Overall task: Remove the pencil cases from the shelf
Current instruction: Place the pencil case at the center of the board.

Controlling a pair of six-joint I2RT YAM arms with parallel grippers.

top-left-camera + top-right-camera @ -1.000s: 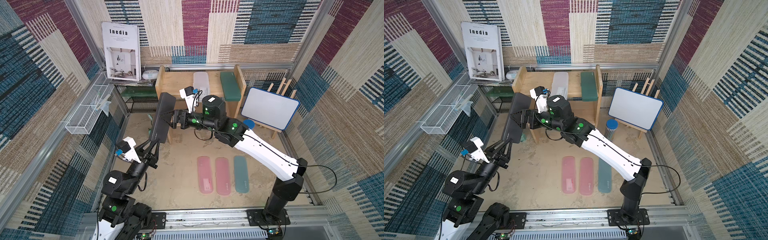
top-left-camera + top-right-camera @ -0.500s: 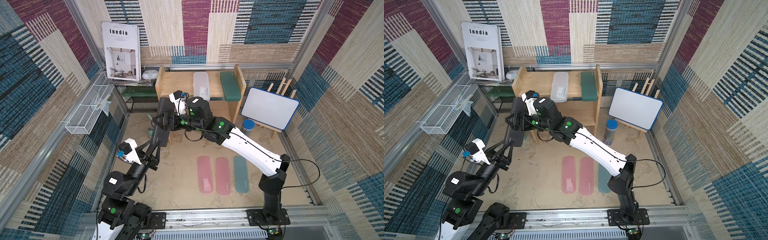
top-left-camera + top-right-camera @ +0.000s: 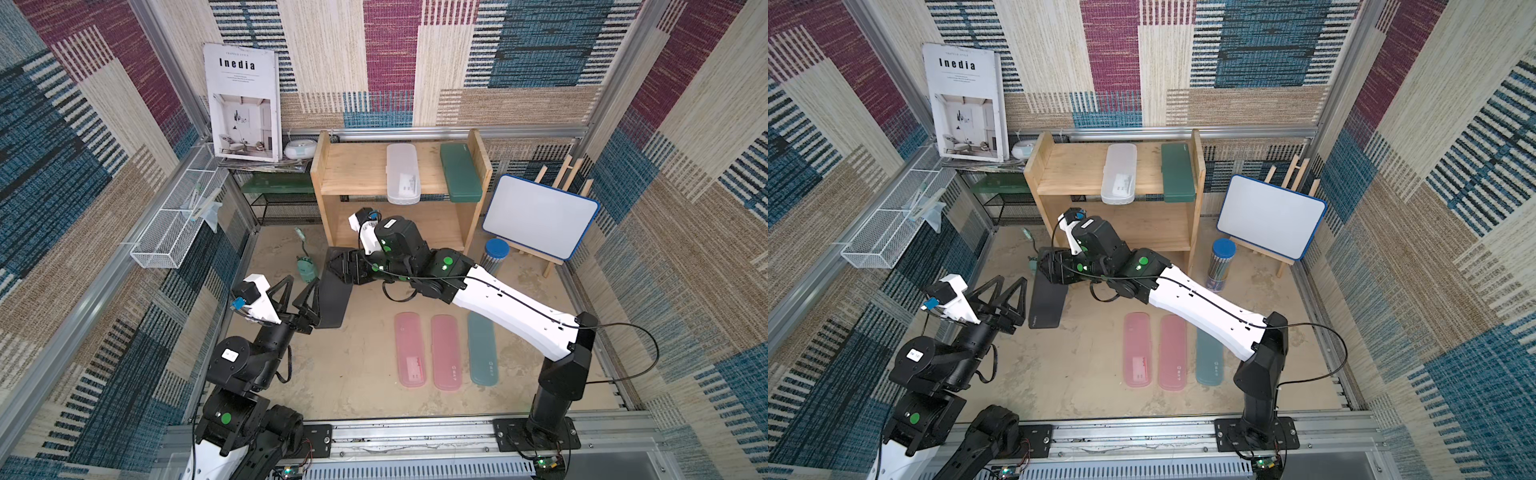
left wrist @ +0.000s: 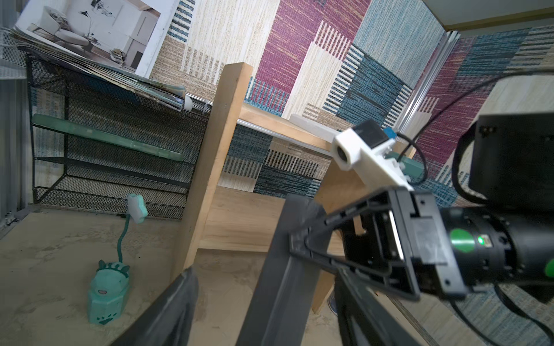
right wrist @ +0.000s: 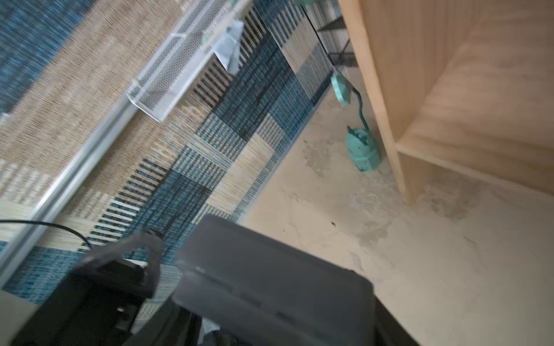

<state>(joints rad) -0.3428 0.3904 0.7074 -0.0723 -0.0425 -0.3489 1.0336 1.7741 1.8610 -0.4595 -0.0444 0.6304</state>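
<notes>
The left fingers [image 4: 172,308] stand spread wide on either side of the dark grey pencil case [image 3: 334,299], with a gap on each side and nothing gripped. The right fingers [image 4: 296,244] are clamped across its far end, so the right arm alone seems to carry it. This looks like a hand-over between the arms. The case is off the shelf [image 3: 357,174] and tilted at about 9 o'clock over the bench [image 3: 365,386]. I cannot tell whether its near end touches the bench. Held by one end, its length is free to swing down flat.

Two pink cases [image 3: 410,349] and a teal case [image 3: 482,349] lie parallel, just beside one another, at 6 o'clock. This is likely a row meant to grow. At 12 o'clock the frosted white case [image 3: 402,174] and the dark green case [image 3: 460,172] lie on the shelf's top board. Both overhang its front edge, which gives the fingers a lip to take.

Open bench lies between the grey case and the pink row, enough to lay it down there. A teal desk lamp [image 3: 306,268] stands at 10 o'clock, near the case's far end and just beside the shelf's side plank, so a swing that way risks a knock. The left arm crowds 8 o'clock.
</notes>
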